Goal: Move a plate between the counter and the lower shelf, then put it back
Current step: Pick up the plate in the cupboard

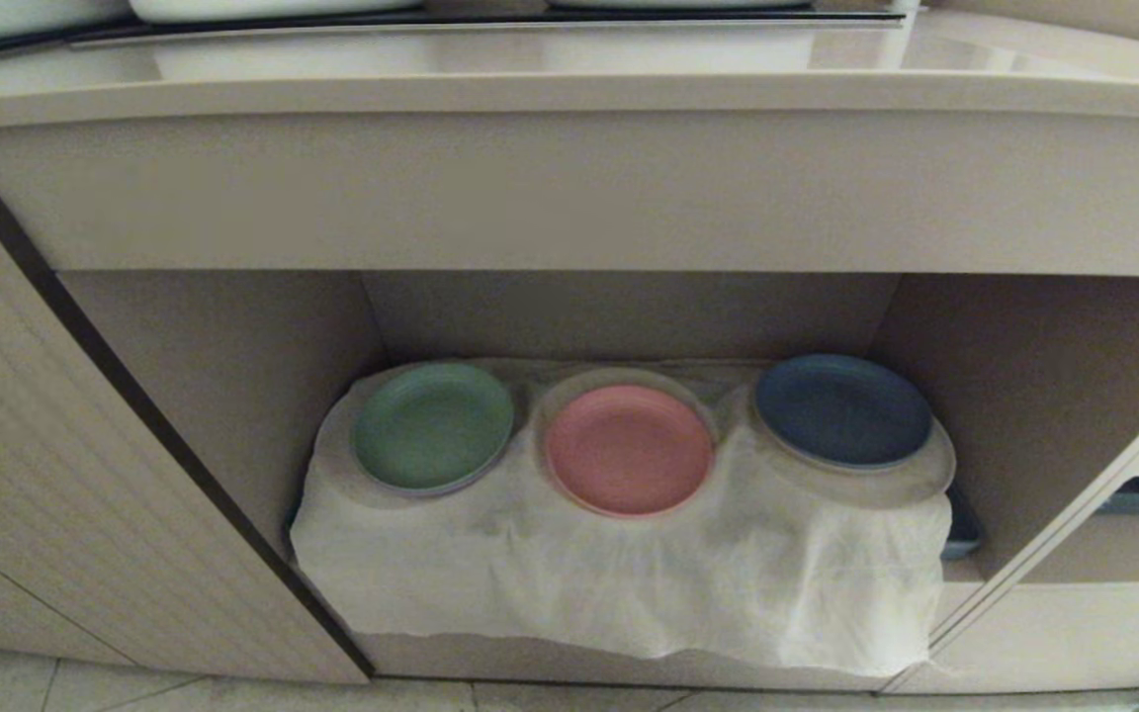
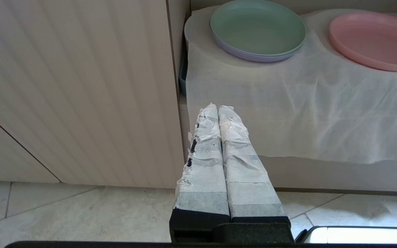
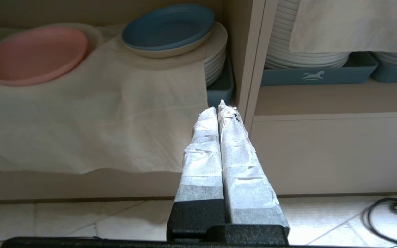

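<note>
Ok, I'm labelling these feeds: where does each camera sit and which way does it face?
Head: high, looking down at the cloth-draped lower shelf; no arms show.
Left wrist: low, behind the shut left gripper, facing the round green plate.
Right wrist: low, behind the shut right gripper, facing the round dark blue plate.
All share the round salmon-pink plate.

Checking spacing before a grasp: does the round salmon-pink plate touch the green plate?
Apart: in the head view, pink plate and green plate have cloth between them.
</note>
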